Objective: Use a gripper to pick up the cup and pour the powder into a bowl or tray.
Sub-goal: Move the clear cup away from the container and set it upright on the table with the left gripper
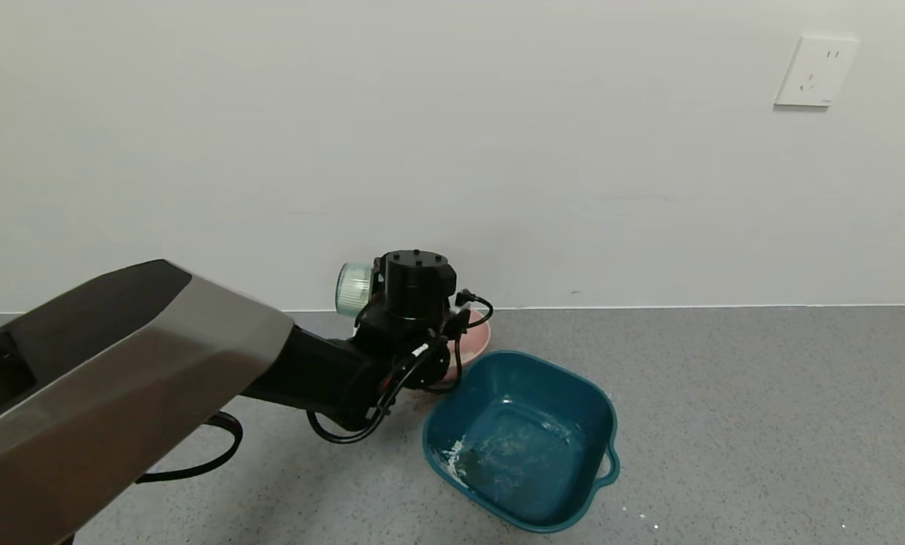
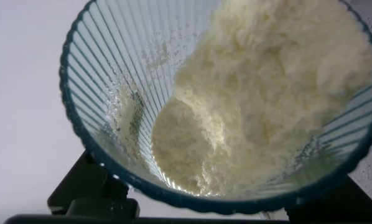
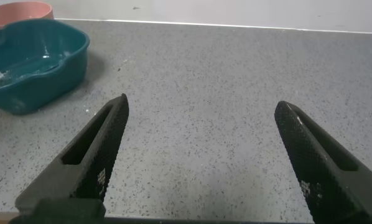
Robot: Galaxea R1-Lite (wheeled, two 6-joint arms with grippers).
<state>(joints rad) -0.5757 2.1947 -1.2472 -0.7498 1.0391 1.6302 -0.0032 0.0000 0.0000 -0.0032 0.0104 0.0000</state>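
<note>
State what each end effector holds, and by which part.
Left end effector holds the tilted cup of powder; the grip point is hidden. Right end effector is open and holds nothing.

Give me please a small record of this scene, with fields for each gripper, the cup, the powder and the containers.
left gripper: shut on the cup, raised above the pink bowl
cup: tipped on its side
powder: white, sliding toward the cup's rim
pink bowl: on the table by the wall, partly hidden by the arm
teal tub: beside the bowl, white residue inside
right gripper: open, holds nothing, over bare table
</note>
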